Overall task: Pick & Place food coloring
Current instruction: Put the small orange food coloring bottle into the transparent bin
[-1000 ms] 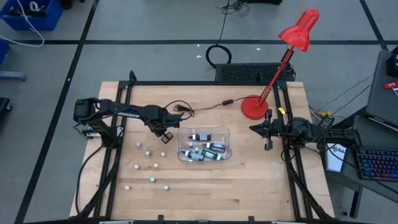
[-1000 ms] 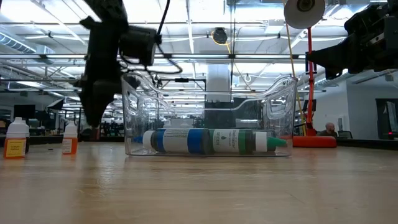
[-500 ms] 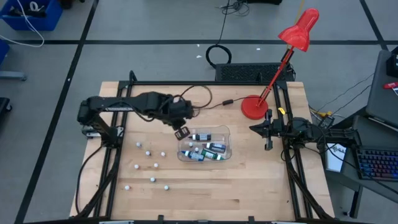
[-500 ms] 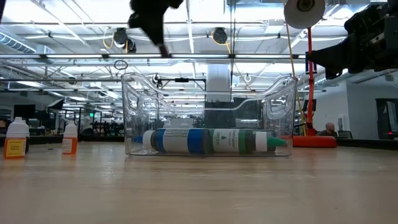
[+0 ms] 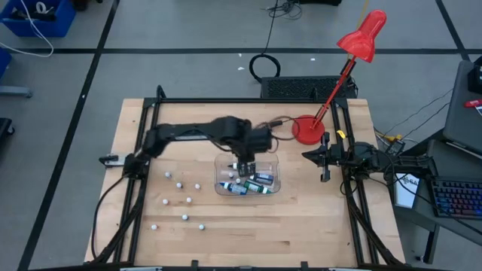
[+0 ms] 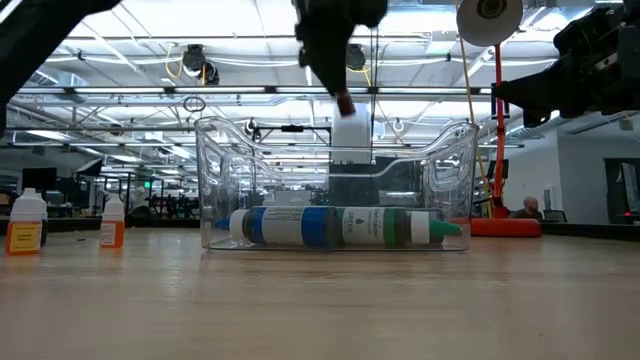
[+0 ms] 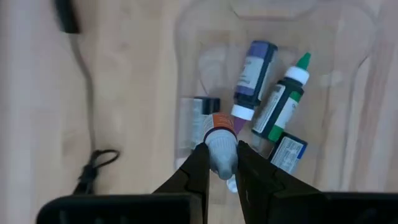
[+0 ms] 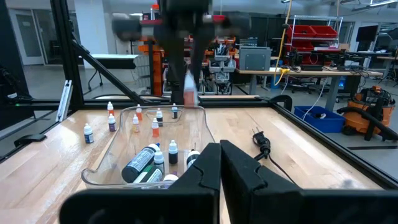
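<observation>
My left gripper (image 5: 242, 162) hangs over the clear plastic tub (image 5: 273, 181), shut on one small food coloring bottle (image 7: 220, 138) with a whitish cap and an orange body. Larger bottles lie inside the tub, among them a dark purple one (image 7: 253, 74) and a green-tipped one (image 7: 283, 104). Several loose small white-capped bottles (image 5: 179, 185) stand on the table left of the tub. My right gripper (image 8: 221, 157) is shut and holds nothing, parked at the table's right side (image 5: 309, 156). My left gripper pinches the small bottle's whitish cap end (image 7: 222, 154) between its two fingers. The fingers come from above, pointing steeply down. The orange body (image 7: 219, 121) hangs below the fingertips, clear of the tub and of the bottles in it (image 6: 344, 103).
A red desk lamp (image 5: 309, 129) stands at the far right of the table, and its cord (image 5: 265, 124) runs behind the tub. Black frame rails (image 5: 139, 188) line the table's left and right sides. Bare wood lies near the front edge (image 5: 248, 233).
My left gripper has swung from beside the loose bottles toward the table's right and has risen from table height to above the tub's rim, rolling its wrist on the way. It now hangs over the tub with the small bottle between its fingers.
</observation>
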Controlling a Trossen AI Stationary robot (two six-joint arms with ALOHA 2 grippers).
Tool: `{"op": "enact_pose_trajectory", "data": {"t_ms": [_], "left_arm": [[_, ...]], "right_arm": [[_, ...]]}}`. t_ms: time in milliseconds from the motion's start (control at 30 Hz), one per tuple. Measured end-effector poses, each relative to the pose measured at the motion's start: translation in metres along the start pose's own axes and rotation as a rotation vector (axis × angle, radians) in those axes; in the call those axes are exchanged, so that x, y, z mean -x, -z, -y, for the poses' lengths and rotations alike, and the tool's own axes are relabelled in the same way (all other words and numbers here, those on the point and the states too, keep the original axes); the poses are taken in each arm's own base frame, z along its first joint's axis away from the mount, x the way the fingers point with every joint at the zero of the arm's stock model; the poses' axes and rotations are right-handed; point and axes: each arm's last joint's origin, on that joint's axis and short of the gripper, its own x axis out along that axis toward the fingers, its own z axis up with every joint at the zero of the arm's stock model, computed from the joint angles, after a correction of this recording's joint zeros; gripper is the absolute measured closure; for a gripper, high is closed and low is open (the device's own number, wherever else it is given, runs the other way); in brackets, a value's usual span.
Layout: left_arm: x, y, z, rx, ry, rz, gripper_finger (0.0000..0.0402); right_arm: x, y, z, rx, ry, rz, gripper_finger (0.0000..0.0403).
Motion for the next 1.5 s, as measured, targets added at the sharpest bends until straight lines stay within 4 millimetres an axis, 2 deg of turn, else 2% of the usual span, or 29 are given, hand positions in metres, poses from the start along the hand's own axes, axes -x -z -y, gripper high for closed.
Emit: {"op": "enact_pose_trajectory", "data": {"t_ms": [133, 367, 633, 1067, 1500], "left_arm": [[-0.032, -0.001, 0.004, -0.008, 0.005, -0.086, 0.0348], [-0.068, 0.01, 0.015, 0.005, 0.004, -0.186, 0.0348], [-0.105, 0.023, 0.018, 0.036, 0.039, -0.242, 0.0348], [-0.128, 0.031, 0.014, 0.046, 0.068, -0.242, 0.0348], [-0.13, 0.025, 0.007, 0.029, 0.105, -0.187, 0.0348]], "right_arm": [[0.0, 0.0, 0.0, 0.0, 0.0, 0.0, 0.0403], [0.0, 0.0, 0.0, 0.0, 0.0, 0.0, 0.0403], [0.0, 0.0, 0.0, 0.0, 0.0, 0.0, 0.0403], [0.0, 0.0, 0.0, 0.0, 0.0, -0.001, 0.0403], [0.0, 0.0, 0.0, 0.0, 0.0, -0.001, 0.0403]]}}
